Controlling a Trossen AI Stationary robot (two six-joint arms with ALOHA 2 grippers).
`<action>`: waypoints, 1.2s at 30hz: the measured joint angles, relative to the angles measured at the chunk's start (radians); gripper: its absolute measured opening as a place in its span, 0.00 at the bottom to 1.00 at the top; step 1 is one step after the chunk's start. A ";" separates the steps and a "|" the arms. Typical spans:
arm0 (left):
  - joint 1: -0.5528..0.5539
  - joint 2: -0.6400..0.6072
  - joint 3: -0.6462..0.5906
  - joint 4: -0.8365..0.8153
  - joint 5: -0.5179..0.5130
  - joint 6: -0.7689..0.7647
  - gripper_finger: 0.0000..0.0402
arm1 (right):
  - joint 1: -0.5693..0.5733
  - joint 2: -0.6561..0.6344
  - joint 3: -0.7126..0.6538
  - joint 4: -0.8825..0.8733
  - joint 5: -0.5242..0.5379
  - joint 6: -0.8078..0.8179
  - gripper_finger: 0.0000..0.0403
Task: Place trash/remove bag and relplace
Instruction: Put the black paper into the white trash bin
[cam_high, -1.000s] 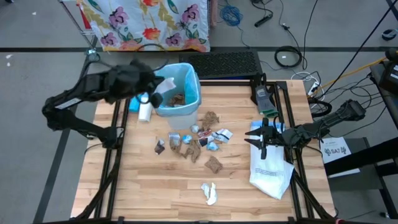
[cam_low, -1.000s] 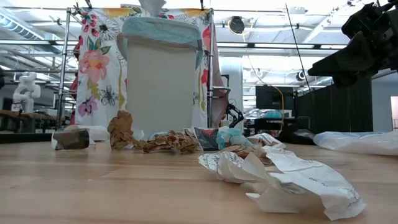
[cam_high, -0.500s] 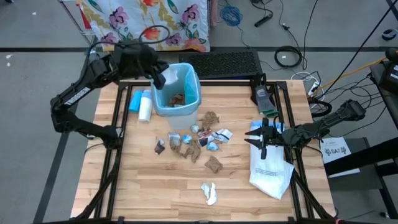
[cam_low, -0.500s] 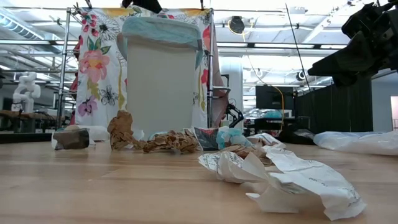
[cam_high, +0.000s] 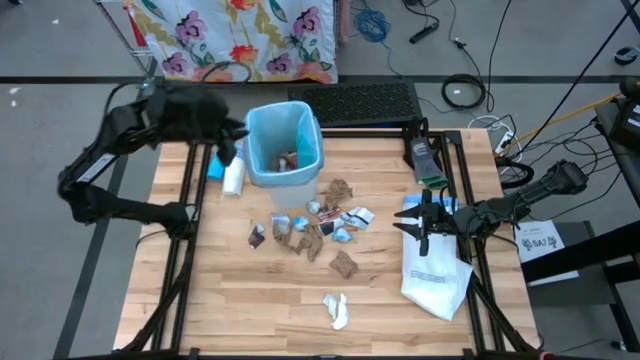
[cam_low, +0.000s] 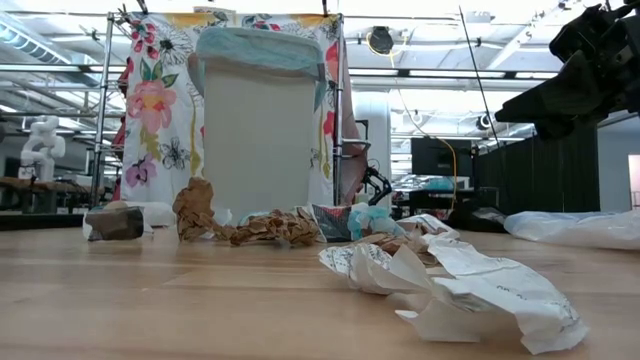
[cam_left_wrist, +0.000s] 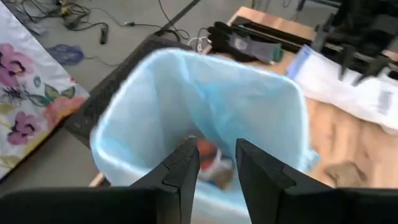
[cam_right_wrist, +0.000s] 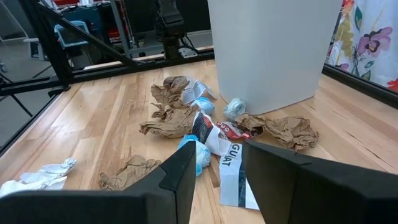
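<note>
A white bin lined with the light-blue bag stands at the table's far left; the bag's hem is folded over the rim. Some trash lies inside. More trash, brown, white and blue scraps, lies on the table's middle, and a white scrap sits nearer the front. My left gripper hovers open and empty just left of the bin's rim. My right gripper waits open over the white replacement bag, which lies flat at the right.
A blue-and-white cylinder lies on the table against the bin's left side, below my left gripper. A dark device sits at the far right. A flowered cloth hangs behind the table. Bare wood lies along the near left.
My left gripper has swung from above the bin's opening toward the table's left edge, and now stands just outside the rim. The white scrap that hung at its fingers over the bin a second ago is no longer there.
</note>
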 joint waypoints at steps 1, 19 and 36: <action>-0.020 -0.018 0.000 -0.021 -0.009 -0.027 0.27 | 0.000 0.000 0.000 0.000 0.000 0.000 0.31; -0.522 -0.379 -0.766 0.011 -0.071 -0.829 0.26 | 0.000 0.000 0.000 -0.001 0.000 0.000 0.31; -0.607 -0.314 -1.150 0.360 -0.044 -0.858 0.26 | 0.000 0.000 0.000 -0.003 0.000 0.000 0.31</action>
